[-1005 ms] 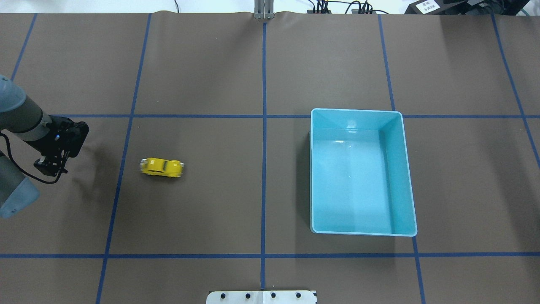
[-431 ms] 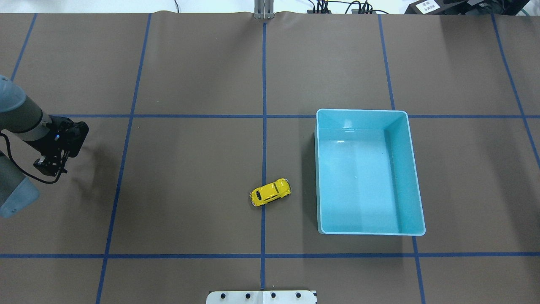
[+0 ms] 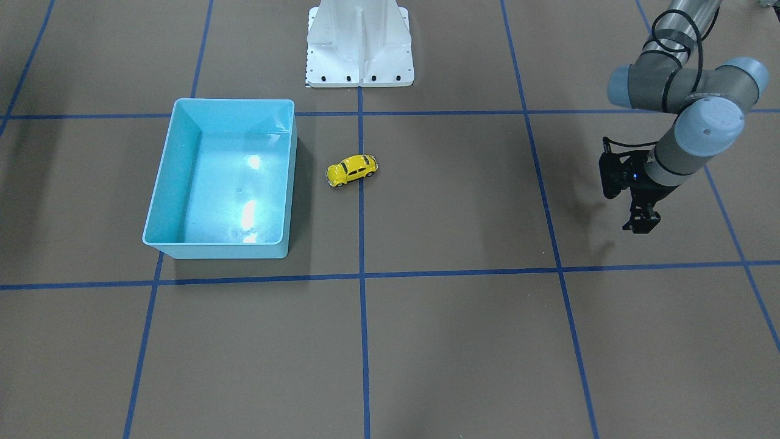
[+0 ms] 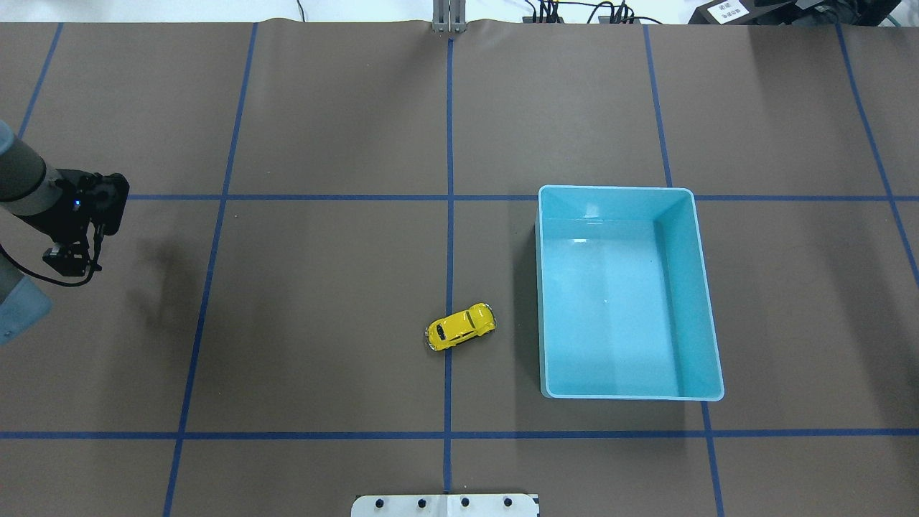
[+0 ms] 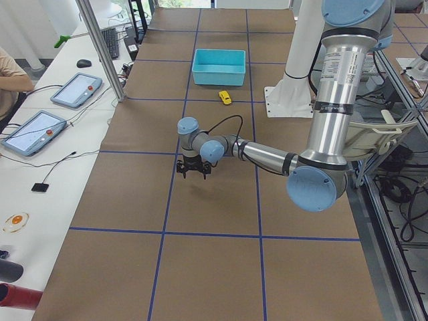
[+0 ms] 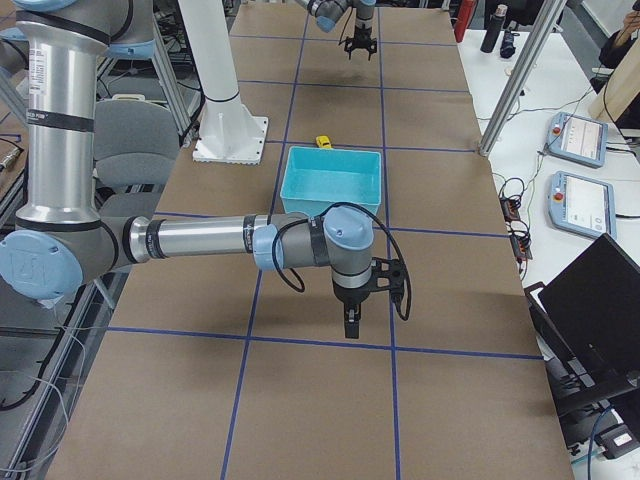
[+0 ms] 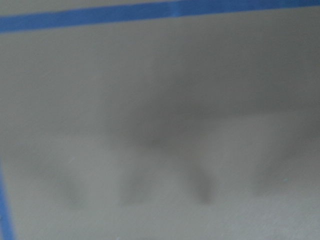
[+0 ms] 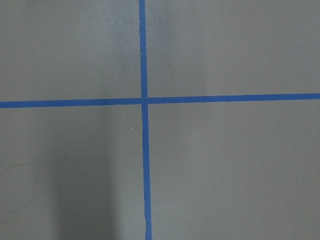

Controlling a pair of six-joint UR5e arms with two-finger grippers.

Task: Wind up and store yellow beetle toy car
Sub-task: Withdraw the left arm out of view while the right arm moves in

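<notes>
The yellow beetle toy car [image 4: 460, 327] stands free on the brown table, on the centre blue line, a short gap left of the light-blue bin [image 4: 543, 301]. It also shows in the front view [image 3: 351, 171], beside the bin [image 3: 291, 177]. The bin holds nothing. My left gripper [image 4: 67, 263] hangs above the table at the far left, well away from the car, open and empty; it also shows in the front view [image 3: 640, 224]. My right gripper [image 6: 348, 326] shows only in the right side view, over bare table beyond the bin; I cannot tell if it is open.
Blue tape lines grid the brown table cover. The robot's white base [image 3: 359, 46] stands at the near-middle edge. Operator tablets [image 5: 73, 90] and cables lie on the white side bench beyond the table's far side.
The car rolled right from the table's left part to beside the bin, and the bin shifted slightly right. The car now rests. My left gripper has drawn back toward the far left.
</notes>
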